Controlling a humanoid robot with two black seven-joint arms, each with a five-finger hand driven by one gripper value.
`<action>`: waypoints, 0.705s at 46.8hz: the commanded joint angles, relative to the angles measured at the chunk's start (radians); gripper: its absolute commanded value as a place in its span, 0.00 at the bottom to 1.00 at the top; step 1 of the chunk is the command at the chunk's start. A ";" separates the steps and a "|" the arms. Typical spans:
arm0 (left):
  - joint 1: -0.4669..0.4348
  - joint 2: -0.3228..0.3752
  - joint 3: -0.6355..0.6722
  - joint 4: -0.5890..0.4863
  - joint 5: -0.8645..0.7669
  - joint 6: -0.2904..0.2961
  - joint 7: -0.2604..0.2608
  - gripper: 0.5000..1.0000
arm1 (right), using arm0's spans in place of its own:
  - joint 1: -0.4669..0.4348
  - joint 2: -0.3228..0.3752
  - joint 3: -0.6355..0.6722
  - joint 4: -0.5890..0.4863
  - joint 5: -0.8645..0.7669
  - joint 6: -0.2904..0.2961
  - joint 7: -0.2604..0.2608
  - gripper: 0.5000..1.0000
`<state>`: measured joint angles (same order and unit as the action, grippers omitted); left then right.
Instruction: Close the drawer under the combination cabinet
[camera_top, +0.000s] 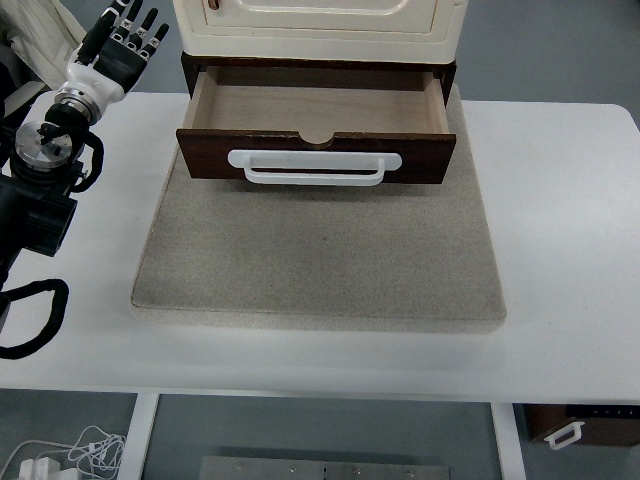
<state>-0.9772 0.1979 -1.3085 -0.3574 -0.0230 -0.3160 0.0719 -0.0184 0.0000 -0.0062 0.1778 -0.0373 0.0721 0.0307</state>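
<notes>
A cream cabinet (320, 25) stands at the back of the table on a dark brown base. Its drawer (316, 150) is pulled out toward me, showing an empty light wood inside and a dark front with a white handle (314, 168). My left hand (122, 42) is raised at the upper left, left of the cabinet and apart from the drawer, fingers spread and holding nothing. The right arm does not show.
A grey felt mat (320, 255) lies under the cabinet and reaches toward the table's near edge. White table (560, 220) surface lies bare to the right of it. A person's light sleeve (40, 30) shows at the top left corner. Cables lie on the floor below.
</notes>
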 joint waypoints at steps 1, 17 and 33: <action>0.000 0.000 0.000 0.000 0.000 0.000 0.000 1.00 | 0.000 0.000 0.000 0.000 -0.001 0.000 0.000 0.90; -0.001 0.002 0.000 0.000 0.000 0.002 0.000 1.00 | 0.000 0.000 0.000 0.000 0.001 0.000 0.000 0.90; -0.012 0.023 -0.014 0.005 -0.001 -0.005 0.000 1.00 | 0.000 0.000 0.000 0.000 -0.001 0.000 0.000 0.90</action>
<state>-0.9855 0.2091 -1.3144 -0.3486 -0.0260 -0.3208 0.0720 -0.0184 0.0000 -0.0062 0.1778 -0.0374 0.0721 0.0307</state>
